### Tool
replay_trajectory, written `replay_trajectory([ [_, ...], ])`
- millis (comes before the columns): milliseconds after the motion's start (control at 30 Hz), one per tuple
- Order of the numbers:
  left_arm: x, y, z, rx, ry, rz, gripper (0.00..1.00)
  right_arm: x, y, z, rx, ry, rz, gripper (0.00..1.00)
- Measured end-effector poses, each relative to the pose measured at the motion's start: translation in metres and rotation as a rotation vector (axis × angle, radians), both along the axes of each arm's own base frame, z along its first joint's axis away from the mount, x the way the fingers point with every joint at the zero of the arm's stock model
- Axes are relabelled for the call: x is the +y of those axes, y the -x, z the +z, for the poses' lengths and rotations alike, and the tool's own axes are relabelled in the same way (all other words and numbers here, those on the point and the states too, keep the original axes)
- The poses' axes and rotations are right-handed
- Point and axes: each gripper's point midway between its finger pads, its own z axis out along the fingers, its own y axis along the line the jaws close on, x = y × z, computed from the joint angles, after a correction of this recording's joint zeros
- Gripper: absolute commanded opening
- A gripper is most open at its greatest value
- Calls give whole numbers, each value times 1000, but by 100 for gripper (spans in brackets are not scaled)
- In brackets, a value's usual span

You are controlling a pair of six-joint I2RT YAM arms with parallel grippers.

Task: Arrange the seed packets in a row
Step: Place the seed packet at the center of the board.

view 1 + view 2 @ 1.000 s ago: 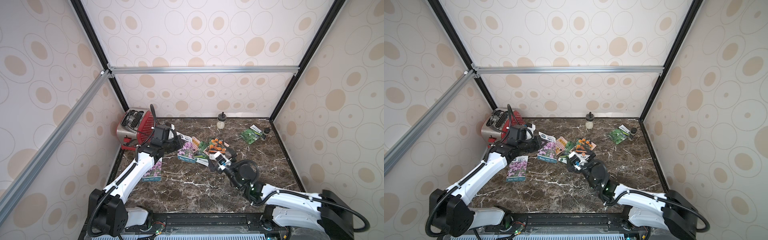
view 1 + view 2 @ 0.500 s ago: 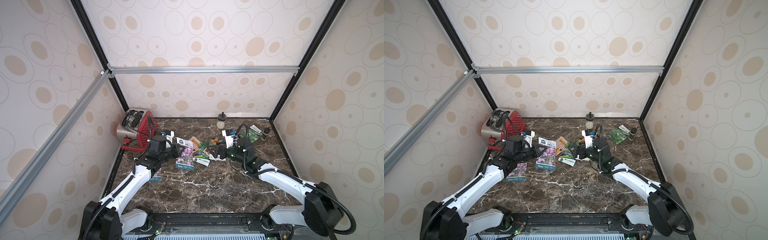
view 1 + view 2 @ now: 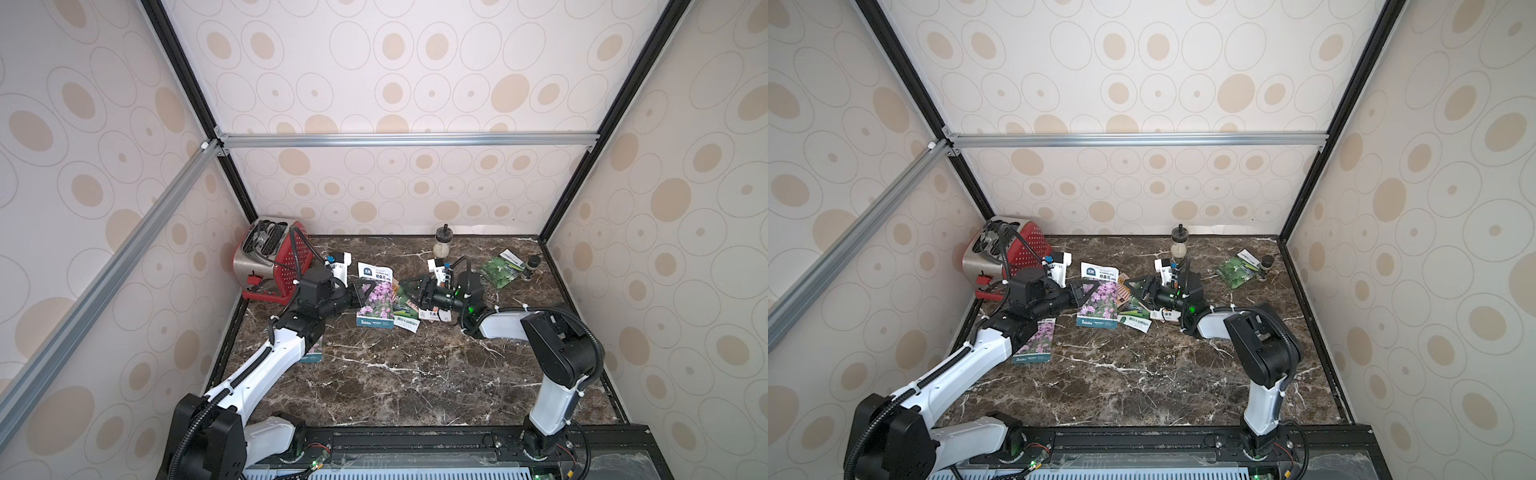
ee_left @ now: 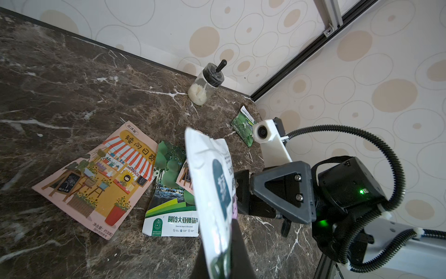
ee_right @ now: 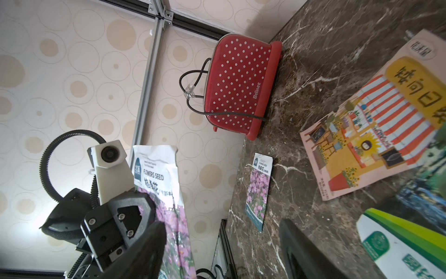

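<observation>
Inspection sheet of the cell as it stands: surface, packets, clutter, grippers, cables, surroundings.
Surface: marble table, no spill seen.
Job's things: purple-flower packet held upright; second purple packet flat; shopfront packet and gourd packet bunched; green packet far off. No row yet.
Clutter: red toaster, white-filled jar, small dark jar.
Grippers: left gripper shut on purple-flower packet; right gripper open, empty, facing it.
Cables: toaster cord looped on toaster.
Surroundings: spotted walls, aluminium frame.

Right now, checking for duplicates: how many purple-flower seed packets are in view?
2. One packet is gripped in the left claw; the second packet lies flat on the table beside the left arm. More could be hidden in the overlapping pile.
</observation>
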Motion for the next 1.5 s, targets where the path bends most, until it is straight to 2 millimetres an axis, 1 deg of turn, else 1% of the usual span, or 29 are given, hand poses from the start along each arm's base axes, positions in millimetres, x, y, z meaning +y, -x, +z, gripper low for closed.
replay_trajectory([
  [67, -1, -1, -1, 0, 0, -1, 3, 7, 3, 8, -11, -29, 24, 72],
  [167, -2, -2, -2, 0, 1, -2, 4, 21, 7, 28, -57, -76, 60, 59],
  [233, -3, -3, -3, 1, 2, -2, 3, 29, 10, 36, -78, -100, 82, 50],
  [333, -2, -5, -3, -2, 7, 6, 3, 40, 14, 32, -70, -108, 105, 35],
  [467, -1, -6, -4, -1, 2, 19, 4, 46, 18, 22, -51, -98, 113, 16],
  [500, 0, -7, -5, 2, -2, 26, 6, 46, 18, 22, -56, -97, 111, 12],
  [533, 1, -7, -6, 7, -6, 33, 11, 45, 19, 22, -62, -97, 112, 7],
  [567, 3, -8, -8, 12, -11, 42, 16, 45, 20, 22, -66, -96, 111, 4],
  [600, 4, -8, -10, 19, -18, 50, 24, 45, 21, 20, -70, -91, 108, 3],
  [667, 9, -9, -17, 38, -46, 79, 55, 42, 23, 15, -75, -72, 101, 2],
  [700, 13, -9, -21, 57, -64, 101, 63, 41, 24, 10, -71, -57, 99, 2],
  [767, 23, -9, -27, 93, -109, 148, 74, 38, 27, 1, -65, -26, 93, 1],
  [800, 30, -10, -28, 108, -141, 185, 78, 37, 28, -4, -60, -8, 90, 1],
  [867, 44, -9, -23, 128, -194, 247, 81, 34, 30, -13, -56, 30, 85, 1],
  [967, 69, -6, -7, 140, -270, 357, 86, 31, 33, -28, -52, 101, 71, 0],
  [1067, 90, -2, 14, 136, -324, 449, 87, 34, 39, -41, -59, 181, 60, 0],
  [1133, 101, 2, 20, 141, -353, 492, 87, 38, 45, -51, -60, 235, 58, 0],
  [1200, 110, 7, 18, 165, -388, 524, 87, 44, 52, -65, -55, 299, 57, 0],
  [1267, 116, 11, 11, 192, -418, 545, 87, 50, 58, -75, -56, 359, 52, 0],
  [1400, 126, 18, 3, 232, -458, 576, 87, 71, 63, -85, -83, 444, 33, 0],
  [1500, 132, 20, -2, 249, -468, 598, 87, 87, 61, -93, -91, 495, 2, 0],
])
